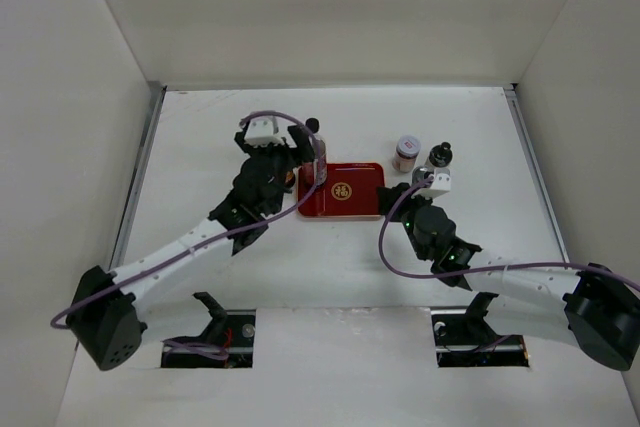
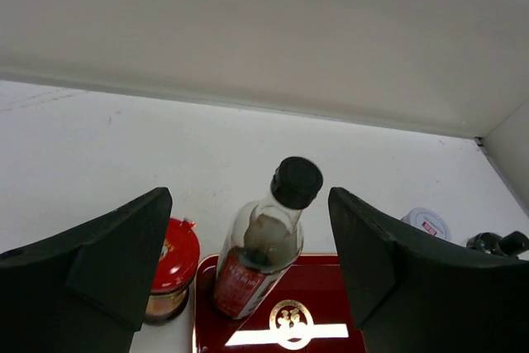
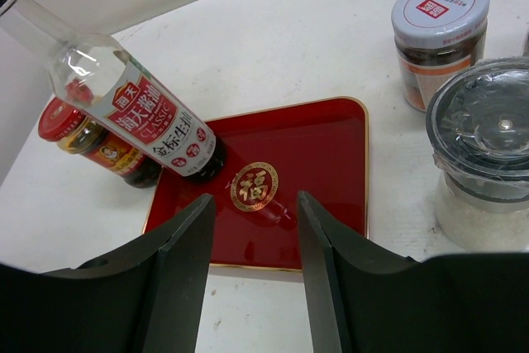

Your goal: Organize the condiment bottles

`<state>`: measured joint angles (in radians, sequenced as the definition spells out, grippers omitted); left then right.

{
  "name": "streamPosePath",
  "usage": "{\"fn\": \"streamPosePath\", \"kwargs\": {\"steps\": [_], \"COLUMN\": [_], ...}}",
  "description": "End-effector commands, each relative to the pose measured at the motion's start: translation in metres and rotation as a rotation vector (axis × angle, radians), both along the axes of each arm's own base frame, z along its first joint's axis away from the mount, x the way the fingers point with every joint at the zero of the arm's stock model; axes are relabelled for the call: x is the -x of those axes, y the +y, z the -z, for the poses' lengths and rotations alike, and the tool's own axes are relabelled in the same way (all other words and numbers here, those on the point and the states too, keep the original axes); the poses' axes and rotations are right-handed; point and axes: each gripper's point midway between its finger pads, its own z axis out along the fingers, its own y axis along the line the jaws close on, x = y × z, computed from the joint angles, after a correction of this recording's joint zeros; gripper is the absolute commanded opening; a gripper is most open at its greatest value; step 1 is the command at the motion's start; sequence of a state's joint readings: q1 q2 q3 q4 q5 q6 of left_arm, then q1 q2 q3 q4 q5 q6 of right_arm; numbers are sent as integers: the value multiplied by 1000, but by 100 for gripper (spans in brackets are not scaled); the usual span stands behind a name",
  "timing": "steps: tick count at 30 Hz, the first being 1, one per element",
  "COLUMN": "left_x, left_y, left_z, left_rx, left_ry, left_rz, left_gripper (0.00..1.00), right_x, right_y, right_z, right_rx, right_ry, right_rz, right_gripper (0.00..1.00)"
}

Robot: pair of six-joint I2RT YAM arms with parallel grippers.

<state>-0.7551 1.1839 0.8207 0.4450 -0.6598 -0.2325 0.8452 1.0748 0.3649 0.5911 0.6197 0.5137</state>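
the tall thin black-capped glass bottle (image 2: 263, 245) stands on a corner of the flat red tray (image 3: 331, 175). the left claw (image 2: 248, 197) is spread wide short of it, not touching. the right claw (image 3: 252, 200) is spread too, holding nothing.

Tall bottle (image 1: 319, 155) stands at far-left corner of red tray (image 1: 366, 185)
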Motion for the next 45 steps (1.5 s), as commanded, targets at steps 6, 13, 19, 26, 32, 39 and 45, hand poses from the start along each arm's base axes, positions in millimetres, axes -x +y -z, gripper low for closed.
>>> {"fn": "streamPosePath", "kwargs": {"steps": [6, 13, 19, 26, 32, 39, 45], "left_x": [21, 2, -16, -32, -48, -65, -70], "left_y": [36, 27, 31, 39, 36, 35, 44], "left_z": [60, 106, 117, 124, 125, 133, 131], "left_rx": [16, -83, -102, -118, -165, -188, -192], "left_ry": [176, 315, 331, 345, 340, 349, 329], "left_rz": [-12, 40, 16, -15, -20, -44, -96], "left_gripper": [76, 82, 82, 81, 81, 79, 66], "right_x": [-5, -7, -6, -5, -5, -3, -3], "right_y": [5, 6, 8, 11, 14, 14, 14], "right_z": [-22, -21, -21, -22, -23, -25, -25], "right_rx": [-54, -45, -47, -50, -50, -56, -60], "right_ry": [-44, -43, -42, -42, -43, -48, -48], "right_rz": [1, 4, -4, -18, -27, -33, -34], "right_gripper": [57, 58, 58, 58, 58, 59, 59]}}
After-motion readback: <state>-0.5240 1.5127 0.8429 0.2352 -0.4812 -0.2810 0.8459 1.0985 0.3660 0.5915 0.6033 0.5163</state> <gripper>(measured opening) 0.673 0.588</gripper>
